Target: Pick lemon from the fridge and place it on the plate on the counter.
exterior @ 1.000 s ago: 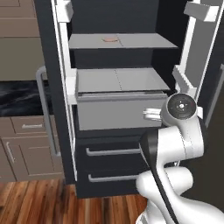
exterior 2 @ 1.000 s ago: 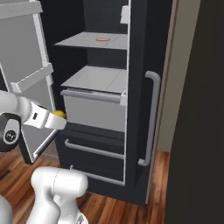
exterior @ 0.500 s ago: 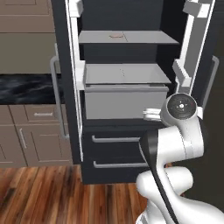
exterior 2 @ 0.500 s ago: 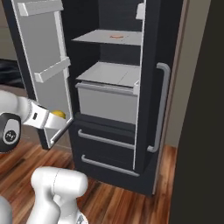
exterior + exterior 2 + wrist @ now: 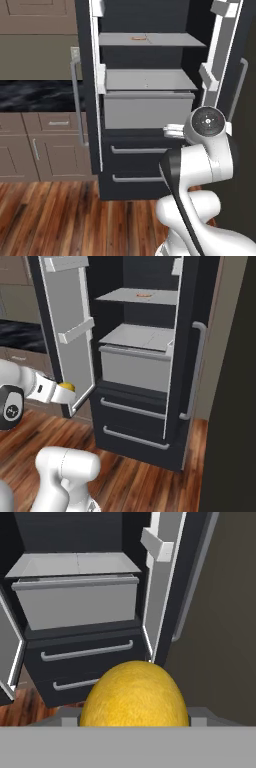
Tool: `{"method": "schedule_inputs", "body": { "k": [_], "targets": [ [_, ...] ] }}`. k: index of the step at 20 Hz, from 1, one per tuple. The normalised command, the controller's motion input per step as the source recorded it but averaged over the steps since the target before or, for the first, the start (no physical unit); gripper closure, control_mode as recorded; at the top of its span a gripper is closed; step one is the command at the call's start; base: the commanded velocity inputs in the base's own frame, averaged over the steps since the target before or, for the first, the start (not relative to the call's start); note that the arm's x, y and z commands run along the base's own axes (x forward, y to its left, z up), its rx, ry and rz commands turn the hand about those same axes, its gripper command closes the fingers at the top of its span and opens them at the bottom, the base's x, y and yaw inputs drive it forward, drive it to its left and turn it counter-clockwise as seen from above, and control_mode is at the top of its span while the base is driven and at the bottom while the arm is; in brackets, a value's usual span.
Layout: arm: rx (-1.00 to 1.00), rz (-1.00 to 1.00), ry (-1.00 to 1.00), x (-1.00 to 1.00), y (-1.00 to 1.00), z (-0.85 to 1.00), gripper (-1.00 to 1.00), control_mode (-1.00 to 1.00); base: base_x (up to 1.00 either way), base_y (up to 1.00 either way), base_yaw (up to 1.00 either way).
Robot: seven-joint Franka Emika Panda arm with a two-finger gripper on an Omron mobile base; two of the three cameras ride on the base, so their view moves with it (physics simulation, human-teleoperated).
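Observation:
The yellow lemon [image 5: 134, 694] sits right in front of the hand camera, held in my gripper [image 5: 134, 714], which is shut on it. From the right base view the lemon [image 5: 66, 387] shows at the tip of my gripper [image 5: 67, 392], in the air in front of the open fridge [image 5: 135, 356], near its left door. The fridge [image 5: 145, 100] stands open with grey shelves and a grey drawer [image 5: 75, 602]. The black marbled counter [image 5: 35, 95] runs to the left of the fridge. The plate is out of view.
A flat, round pinkish-orange thing [image 5: 138, 38] lies on the top shelf. The left door with white bins [image 5: 70, 331] stands open close to my hand. Taupe drawers with silver handles [image 5: 55, 122] sit under the counter. Wooden floor [image 5: 60, 215] lies in front.
The whole picture has shifted: the base has moved, so the fridge sits further right and more counter shows at the left. The arm keeps its pose with the lemon held.

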Motion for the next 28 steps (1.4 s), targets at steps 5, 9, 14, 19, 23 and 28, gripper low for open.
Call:
{"method": "schedule_inputs", "body": {
  "k": [5,9,14,19,23,28],
  "targets": [
    [0.00,0.00,0.00,0.00,0.00,0.00,1.00,1.00,-0.30,0.55,0.00],
    [0.00,0.00,0.00,0.00,0.00,0.00,1.00,1.00,-0.27,0.60,0.00],
    [0.00,0.00,0.00,0.00,0.00,0.00,1.00,1.00,-0.23,0.60,0.00],
    [0.00,0.00,0.00,0.00,0.00,0.00,1.00,1.00,-0.09,0.58,0.00],
    [0.00,0.00,0.00,0.00,0.00,0.00,1.00,1.00,0.00,0.69,0.00],
    [0.00,0.00,0.00,0.00,0.00,0.00,1.00,1.00,0.00,0.69,0.00]
  ]
}}
